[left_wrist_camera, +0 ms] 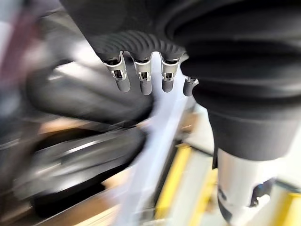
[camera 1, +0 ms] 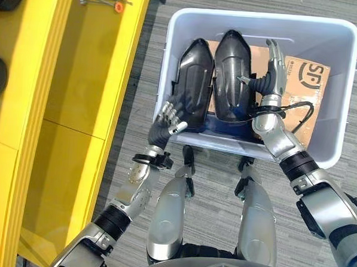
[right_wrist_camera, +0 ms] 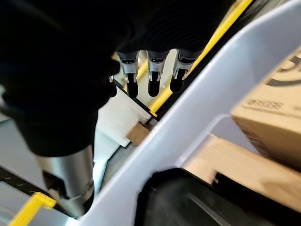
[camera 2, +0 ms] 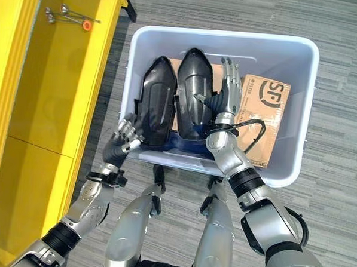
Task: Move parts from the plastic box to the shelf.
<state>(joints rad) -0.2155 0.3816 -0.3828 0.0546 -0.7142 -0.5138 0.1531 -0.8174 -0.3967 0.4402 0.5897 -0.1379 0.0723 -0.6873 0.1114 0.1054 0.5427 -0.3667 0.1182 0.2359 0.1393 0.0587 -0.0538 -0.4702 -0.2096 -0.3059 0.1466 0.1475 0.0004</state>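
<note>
Two glossy black moulded plastic parts (camera 1: 196,80) (camera 1: 232,73) lay side by side in the pale grey plastic box (camera 1: 343,70), right of the yellow shelf (camera 1: 78,104).

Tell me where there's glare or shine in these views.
Left eye view: pale highlights streak both black parts in the box; the shelf has a soft sheen. Left wrist view: a bright streak runs along a part. Right wrist view: the right hand is dark against the bright box wall.

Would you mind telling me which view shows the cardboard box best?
The right eye view: the cardboard box lies nearly whole in the plastic box, its near edge crossed by the right arm. The left eye view matches; the right wrist view catches a corner.
</note>
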